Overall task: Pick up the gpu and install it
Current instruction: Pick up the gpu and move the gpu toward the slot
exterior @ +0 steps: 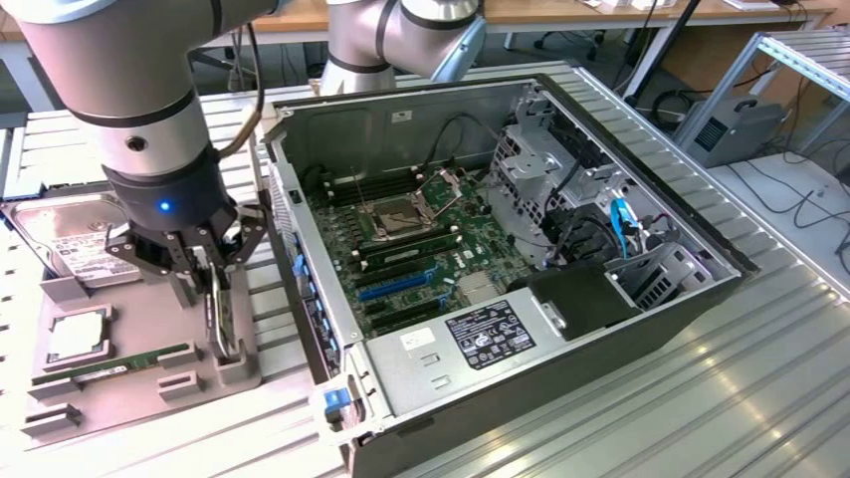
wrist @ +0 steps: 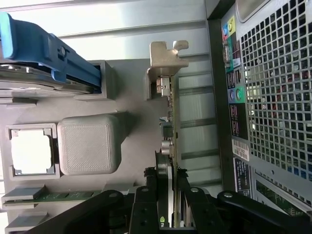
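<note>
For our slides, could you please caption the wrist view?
Fingers grip the thin brownish gpu card, on edge in a grey tray beside the perforated metal computer case.

In the exterior view the hand (exterior: 213, 271) covers the gpu's (exterior: 226, 324) upper edge, and a grey holder block (exterior: 239, 373) hides its foot. At nine o'clock the arm (exterior: 133, 100), cropped by the frame, masks part of the hard drive (exterior: 60, 234). The power-supply label (exterior: 489, 334) is too small to read.
</note>
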